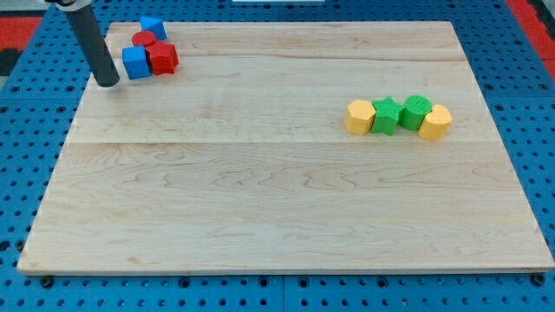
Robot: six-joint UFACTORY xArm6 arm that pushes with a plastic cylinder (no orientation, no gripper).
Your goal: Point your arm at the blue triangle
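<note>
Looking at your wooden board [277,191] on blue pegboard [17,199]: my tip [107,83], a bare rod holding nothing, sits far left beside the blue cube [136,62]; the blue triangle [153,28] lies just beyond.

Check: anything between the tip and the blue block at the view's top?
In the camera view, yes: my tip sits lower-left of the blue block; the blue cube and the red round block lie on that line.

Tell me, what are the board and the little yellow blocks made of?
The board looks like pale unvarnished wood: grain lines and plank seams show. The yellow blocks look like matte plastic, evenly coloured with no grain, though painted wood is possible.
</note>
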